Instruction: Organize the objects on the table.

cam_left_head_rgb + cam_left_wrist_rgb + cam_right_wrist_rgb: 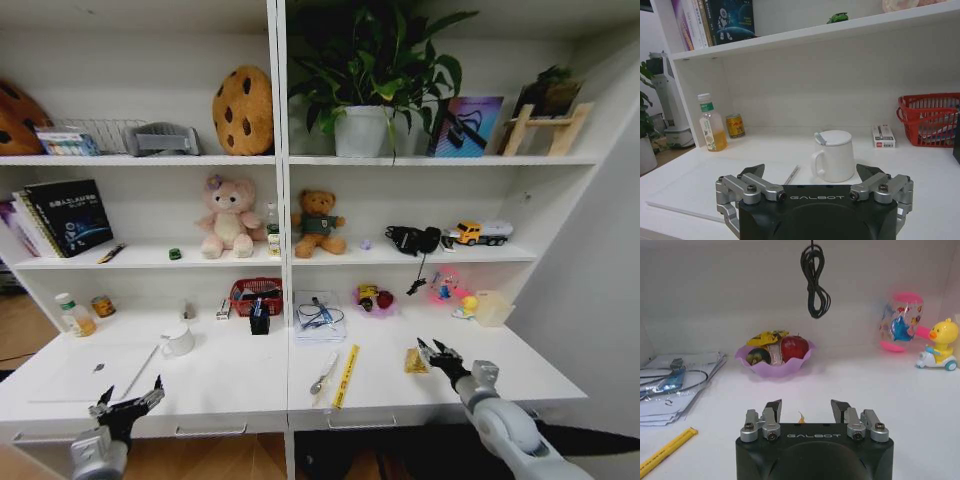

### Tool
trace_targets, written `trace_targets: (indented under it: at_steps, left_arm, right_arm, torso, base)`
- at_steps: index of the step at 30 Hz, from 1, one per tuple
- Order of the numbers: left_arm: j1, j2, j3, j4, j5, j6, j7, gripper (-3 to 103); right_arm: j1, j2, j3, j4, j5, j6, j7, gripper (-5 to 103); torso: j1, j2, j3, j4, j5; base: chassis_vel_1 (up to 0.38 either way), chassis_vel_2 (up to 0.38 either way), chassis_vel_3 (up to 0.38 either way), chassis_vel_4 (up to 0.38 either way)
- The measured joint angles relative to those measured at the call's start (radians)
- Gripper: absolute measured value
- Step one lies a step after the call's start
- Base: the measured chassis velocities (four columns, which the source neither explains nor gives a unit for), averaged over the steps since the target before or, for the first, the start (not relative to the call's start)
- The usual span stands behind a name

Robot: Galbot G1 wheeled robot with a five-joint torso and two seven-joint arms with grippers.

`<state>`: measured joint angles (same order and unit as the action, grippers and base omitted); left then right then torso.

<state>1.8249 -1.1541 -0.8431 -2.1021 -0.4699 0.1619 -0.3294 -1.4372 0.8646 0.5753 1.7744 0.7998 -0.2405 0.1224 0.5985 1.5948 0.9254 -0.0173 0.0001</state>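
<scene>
On the white table my right gripper stands open at a small yellow packet; a tip of the packet shows between the spread fingers of that gripper. My left gripper hangs open at the table's front left edge. In its wrist view the left gripper faces a lidded white mug and a pen, touching neither. The mug stands beside a flat silver laptop. A marker and a yellow ruler lie mid-table.
Along the back stand a bottle, a small can, a red basket, a black pen cup, papers with a cable, a purple fruit bowl and toys. A green toy car sits on the shelf above.
</scene>
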Motion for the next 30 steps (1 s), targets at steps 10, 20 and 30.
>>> trace_targets:
  at_steps: [10,20,30]
  left_arm:
    - [-0.032,0.012,0.026,0.025,0.001,0.0,0.0,100]
    - [-0.06,0.029,0.041,0.042,-0.006,0.002,-0.001,100]
    - [-0.071,0.042,0.039,0.053,-0.017,0.004,-0.002,100]
  right_arm:
    - [0.03,-0.03,-0.025,-0.089,0.015,-0.008,-0.039,59]
    - [0.044,-0.023,-0.036,-0.099,0.01,-0.027,-0.068,31]
    - [0.05,-0.023,-0.025,-0.067,-0.045,0.0,-0.059,27]
  torso:
    - [0.0,0.0,0.0,-0.0004,-0.0001]
    - [0.0,0.0,0.0,-0.0001,-0.0001]
    - [0.0,0.0,0.0,-0.0002,-0.0002]
  base:
    - [0.0,0.0,0.0,0.0]
    - [0.0,0.0,0.0,0.0]
    - [0.0,0.0,0.0,0.0]
